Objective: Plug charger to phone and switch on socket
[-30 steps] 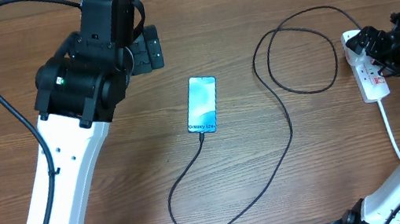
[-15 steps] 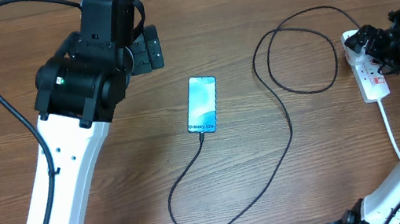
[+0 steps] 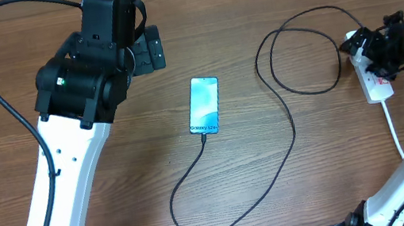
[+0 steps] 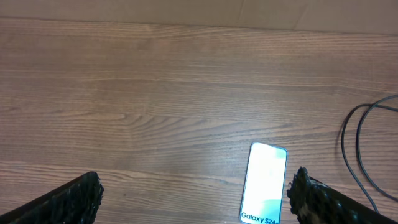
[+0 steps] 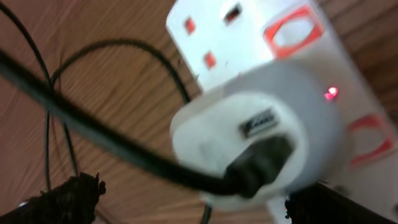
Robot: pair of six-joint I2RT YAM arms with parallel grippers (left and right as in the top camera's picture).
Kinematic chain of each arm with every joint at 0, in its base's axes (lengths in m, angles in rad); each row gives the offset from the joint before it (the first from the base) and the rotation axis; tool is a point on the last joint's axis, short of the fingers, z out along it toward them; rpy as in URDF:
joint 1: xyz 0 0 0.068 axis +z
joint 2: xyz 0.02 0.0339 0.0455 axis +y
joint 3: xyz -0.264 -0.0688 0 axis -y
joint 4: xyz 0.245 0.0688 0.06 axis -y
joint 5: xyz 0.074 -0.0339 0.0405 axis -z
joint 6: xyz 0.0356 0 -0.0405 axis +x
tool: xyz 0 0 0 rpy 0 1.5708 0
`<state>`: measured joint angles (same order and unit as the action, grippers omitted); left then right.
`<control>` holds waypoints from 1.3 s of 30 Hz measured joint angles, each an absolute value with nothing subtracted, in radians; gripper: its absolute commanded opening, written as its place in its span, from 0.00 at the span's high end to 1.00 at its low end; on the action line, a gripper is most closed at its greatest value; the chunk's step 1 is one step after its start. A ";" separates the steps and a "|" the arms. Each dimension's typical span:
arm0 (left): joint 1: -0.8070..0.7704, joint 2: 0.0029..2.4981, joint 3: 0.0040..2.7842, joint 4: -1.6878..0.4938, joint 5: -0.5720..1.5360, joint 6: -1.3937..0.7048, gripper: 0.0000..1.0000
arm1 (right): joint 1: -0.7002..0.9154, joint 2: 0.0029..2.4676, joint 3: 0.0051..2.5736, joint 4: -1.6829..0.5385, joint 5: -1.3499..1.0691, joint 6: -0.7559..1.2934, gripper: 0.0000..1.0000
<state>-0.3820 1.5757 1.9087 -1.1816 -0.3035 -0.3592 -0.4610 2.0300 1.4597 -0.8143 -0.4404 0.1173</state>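
Observation:
The phone (image 3: 204, 105) lies flat mid-table, screen lit light blue, with the black charger cable (image 3: 292, 127) joined to its near end. It also shows in the left wrist view (image 4: 266, 182). The cable loops right to a white adapter (image 5: 261, 134) seated in the white socket strip (image 3: 374, 79). A small red light (image 5: 331, 93) glows beside the adapter. My right gripper (image 3: 373, 51) is open and hovers over the strip's far end. Its fingers straddle the adapter in the right wrist view (image 5: 193, 202). My left gripper (image 4: 196, 194) is open and empty above the table, left of the phone.
The strip's thick white cord (image 3: 394, 128) runs toward the front right. Red-edged switches (image 5: 292, 31) sit beside the outlets. The left arm (image 3: 71, 148) stands over the left half of the wooden table (image 3: 317, 184).
My right gripper has shifted slightly left and back over the strip's far end. The left arm, phone and cable have not moved.

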 measured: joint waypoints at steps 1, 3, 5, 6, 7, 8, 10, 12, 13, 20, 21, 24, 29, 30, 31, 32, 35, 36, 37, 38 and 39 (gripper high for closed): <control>-0.382 1.576 1.909 -1.182 -0.304 -0.359 0.00 | -0.460 2.028 1.461 -0.836 -0.438 0.132 0.00; -0.382 1.576 1.909 -1.182 -0.303 -0.359 0.00 | -0.467 2.009 1.465 -0.885 -0.393 0.173 0.00; -0.382 1.576 1.909 -1.182 -0.304 -0.359 0.00 | -0.482 1.966 1.464 -0.903 -0.346 0.202 0.00; -0.382 1.576 1.909 -1.182 -0.303 -0.359 0.00 | -0.485 1.924 1.462 -0.926 -0.315 0.212 0.00; -0.382 1.576 1.908 -1.182 -0.303 -0.359 0.00 | -0.488 1.882 1.462 -0.940 -0.295 0.219 0.00; -0.382 1.576 1.908 -1.182 -0.303 -0.359 0.00 | -0.486 1.785 1.462 -0.970 -0.256 0.236 0.00; -0.382 1.576 1.908 -1.182 -0.303 -0.359 0.00 | -0.477 1.686 1.462 -1.008 -0.213 0.250 0.00; -0.382 1.576 1.908 -1.181 -0.304 -0.359 0.00 | -0.453 1.554 1.462 -1.064 -0.169 0.266 0.00; -0.382 1.576 1.908 -1.182 -0.303 -0.359 0.00 | -0.441 1.504 1.463 -1.089 -0.160 0.271 0.00; -0.382 1.576 1.908 -1.182 -0.304 -0.359 0.00 | -0.412 1.288 1.463 -1.195 -0.175 0.288 0.00; -0.382 1.576 1.908 -1.182 -0.303 -0.359 0.00 | -0.412 1.276 1.463 -1.195 -0.176 0.288 0.00; -0.382 1.576 1.908 -1.182 -0.304 -0.359 0.00 | -0.412 1.269 1.463 -1.196 -0.179 0.288 0.00; -0.382 1.576 1.908 -1.182 -0.304 -0.359 0.00 | -0.412 1.274 1.463 -1.196 -0.179 0.288 0.00; -0.382 1.576 1.908 -1.182 -0.304 -0.359 0.00 | -0.411 1.274 1.463 -1.196 -0.179 0.288 0.00; -0.382 1.576 1.908 -1.182 -0.304 -0.359 0.01 | -0.412 1.274 1.463 -1.196 -0.179 0.287 0.00; -0.382 1.576 1.908 -1.182 -0.304 -0.359 0.00 | -0.412 1.274 1.463 -1.196 -0.179 0.287 0.00; -0.382 1.576 1.908 -1.182 -0.304 -0.359 0.00 | -0.412 1.274 1.463 -1.196 -0.179 0.288 0.00; -0.382 1.576 1.908 -1.182 -0.303 -0.359 0.00 | -0.412 1.274 1.463 -1.196 -0.179 0.288 0.00; -0.382 1.576 1.908 -1.182 -0.304 -0.359 0.00 | -0.412 1.274 1.463 -1.196 -0.179 0.288 0.00; -0.382 1.576 1.908 -1.182 -0.304 -0.359 0.00 | -0.412 1.274 1.463 -1.196 -0.179 0.288 0.00; -0.382 1.576 1.908 -1.182 -0.304 -0.359 0.00 | -0.412 1.274 1.463 -1.196 -0.179 0.288 0.00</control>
<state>-0.3820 1.5757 1.9083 -1.1816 -0.3038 -0.3592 -0.4118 1.2743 1.4631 -1.1961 -0.1791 0.2878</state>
